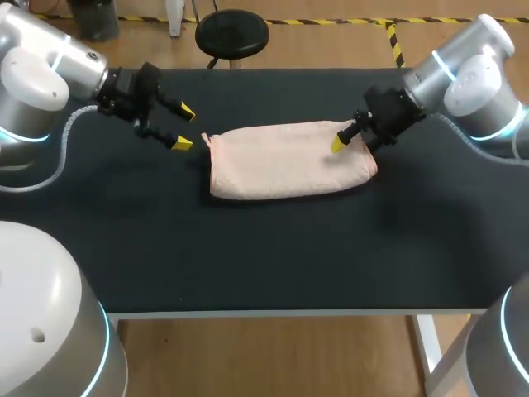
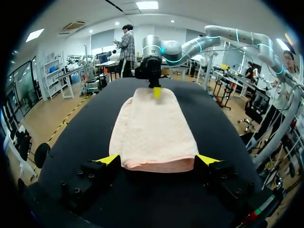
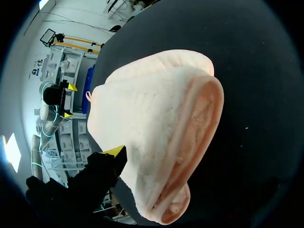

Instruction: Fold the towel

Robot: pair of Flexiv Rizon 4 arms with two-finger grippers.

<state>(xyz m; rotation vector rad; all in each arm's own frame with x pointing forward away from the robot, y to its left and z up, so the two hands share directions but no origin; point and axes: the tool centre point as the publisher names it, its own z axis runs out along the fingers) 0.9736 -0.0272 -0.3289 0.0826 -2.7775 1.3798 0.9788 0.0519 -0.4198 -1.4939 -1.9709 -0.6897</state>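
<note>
Left gripper (image 1: 185, 127) stands open just off 1 short end of the pink towel (image 1: 289, 161). Right gripper (image 1: 340, 141), mostly open, is over the other end. The towel's long axis runs between the 2.

The left arm (image 1: 37, 74) and right arm (image 1: 475, 70) are silver-white with glowing cyan rings. The left pincer (image 1: 185, 126) is black, yellow-tipped.
</note>
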